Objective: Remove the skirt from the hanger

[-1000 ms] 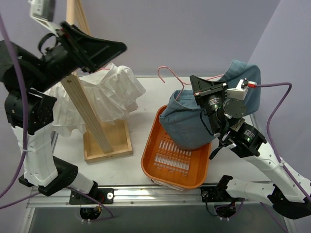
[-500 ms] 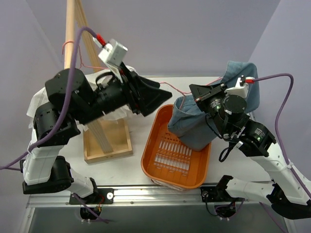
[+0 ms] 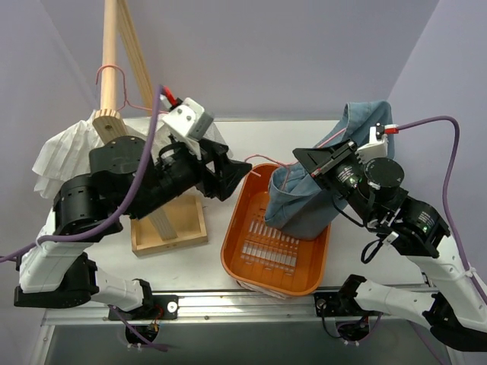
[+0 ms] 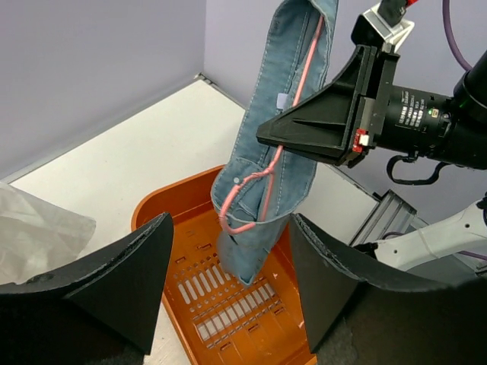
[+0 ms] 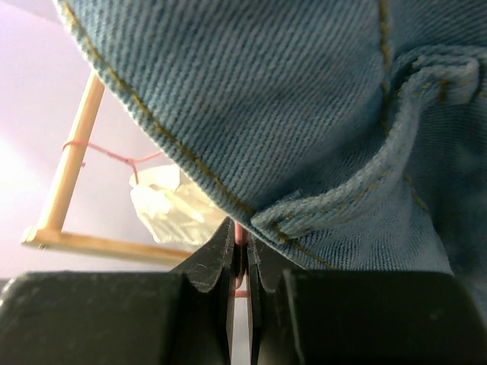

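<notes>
Top view, skirt: The denim skirt (image 3: pixel 300 205) hangs on a pink wire hanger (image 3: pixel 262 162) right of centre. Its lower end dips into an orange basket (image 3: pixel 243 262) on the counter (image 3: pixel 251 137).
Top view, right gripper: The right gripper (image 3: pixel 300 156) holds the hanger aloft from the right, probably so the cloth hangs free to be pulled off.
Top view, left gripper: The left gripper (image 3: pixel 242 171) sits centre left, pointing at the hanger's end and near it.
Top view, surroundings: A wooden rack (image 3: pixel 114 68) and a white garment (image 3: pixel 57 156) stand at the left, well apart from the skirt.
Left wrist view, fingers: The fingers (image 4: pixel 114 281) are wide apart and hold nothing. The skirt hangs straight ahead over the basket, with the pink wire looping out low.
Left wrist view, obstacle: The right gripper crosses the skirt from the frame's right and crowds any grasp there.
Right wrist view, fingers: They are narrow, pinched on the pink wire at bottom centre.
Right wrist view, hidden: Denim fills the upper frame and hides the rest of the hanger.
</notes>
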